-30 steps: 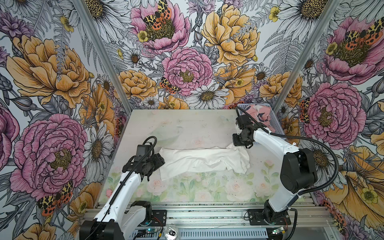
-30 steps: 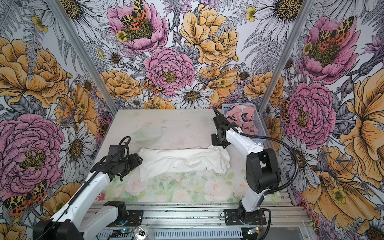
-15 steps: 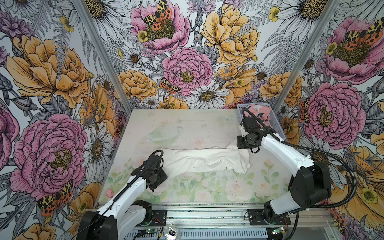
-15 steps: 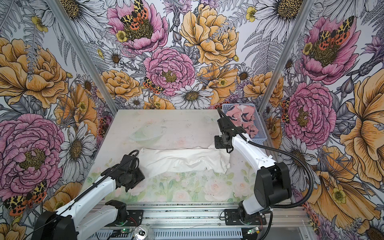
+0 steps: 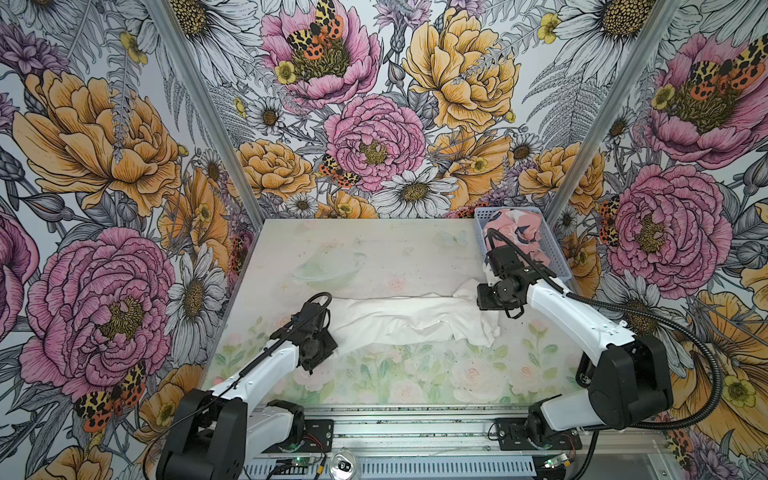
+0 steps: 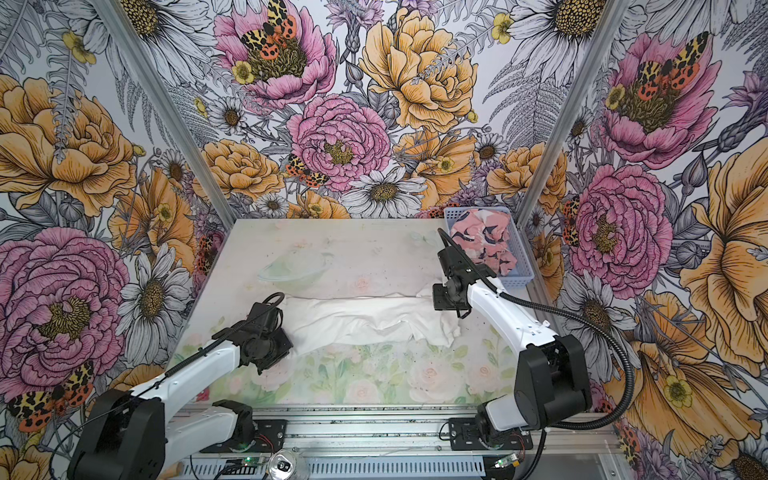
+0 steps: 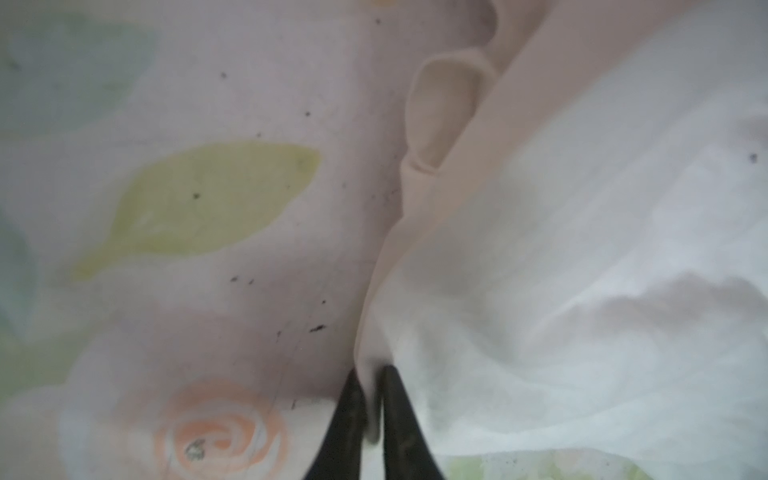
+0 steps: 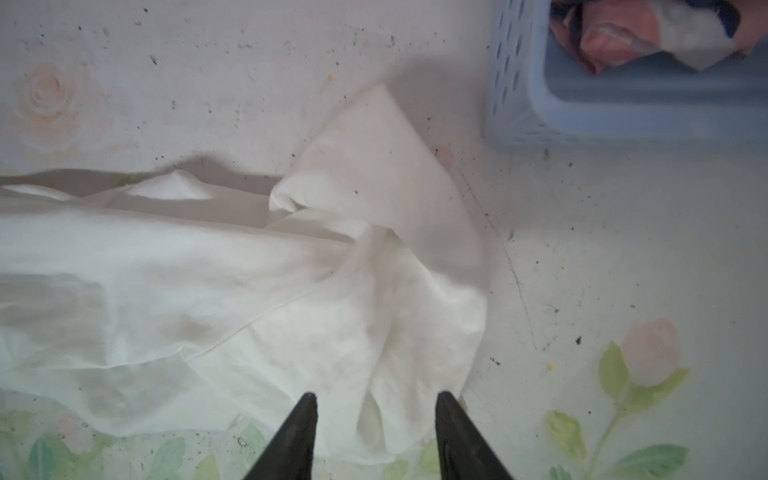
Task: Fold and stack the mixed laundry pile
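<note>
A light blue basket (image 5: 481,220) of perforated plastic stands on the pale, flower-printed worktop (image 5: 374,249), and the pink garment (image 5: 519,226) with navy-and-white blotches lies crumpled inside it. Just in front of the basket and stretching away to its left, the white garment (image 5: 407,320) lies as a long, soft, wrinkled band. The end nearest the basket is bunched into loose folds. The right fingers (image 8: 299,432) are black and tapered, and they stand apart above that bunched end, holding nothing. At the end farthest from the basket, the left fingers (image 7: 353,411) are pressed together on a thin edge of the white cloth.
</note>
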Controlling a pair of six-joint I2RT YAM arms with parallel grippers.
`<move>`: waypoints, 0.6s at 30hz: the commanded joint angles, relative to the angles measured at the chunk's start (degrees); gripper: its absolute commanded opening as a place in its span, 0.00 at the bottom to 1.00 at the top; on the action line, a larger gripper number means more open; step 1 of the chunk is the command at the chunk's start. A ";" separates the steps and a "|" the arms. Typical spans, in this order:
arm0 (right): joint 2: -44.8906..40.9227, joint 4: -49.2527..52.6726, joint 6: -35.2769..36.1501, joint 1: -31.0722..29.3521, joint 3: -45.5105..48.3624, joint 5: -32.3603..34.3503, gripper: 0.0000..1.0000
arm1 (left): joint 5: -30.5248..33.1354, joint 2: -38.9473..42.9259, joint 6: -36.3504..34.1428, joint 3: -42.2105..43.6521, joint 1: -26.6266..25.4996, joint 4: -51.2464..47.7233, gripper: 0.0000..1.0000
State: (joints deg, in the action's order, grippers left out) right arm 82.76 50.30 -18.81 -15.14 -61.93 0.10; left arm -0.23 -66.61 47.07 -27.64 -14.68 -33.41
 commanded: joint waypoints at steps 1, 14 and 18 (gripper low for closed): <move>-1.90 -2.36 -0.99 1.85 3.47 -1.69 0.55 | -1.41 -2.65 -1.58 0.36 -0.34 1.05 0.00; -0.92 -7.37 -1.94 6.54 7.68 -3.62 0.60 | 1.76 14.35 -7.55 -11.55 12.74 -11.49 0.00; 0.39 -9.65 -1.20 7.82 8.22 -5.05 0.60 | 1.37 12.28 -9.52 -13.64 14.79 -11.53 0.00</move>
State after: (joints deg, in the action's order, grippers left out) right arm 82.59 43.53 -20.05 -7.81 -54.19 -4.58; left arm -0.16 -53.10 40.53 -40.23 -1.04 -42.54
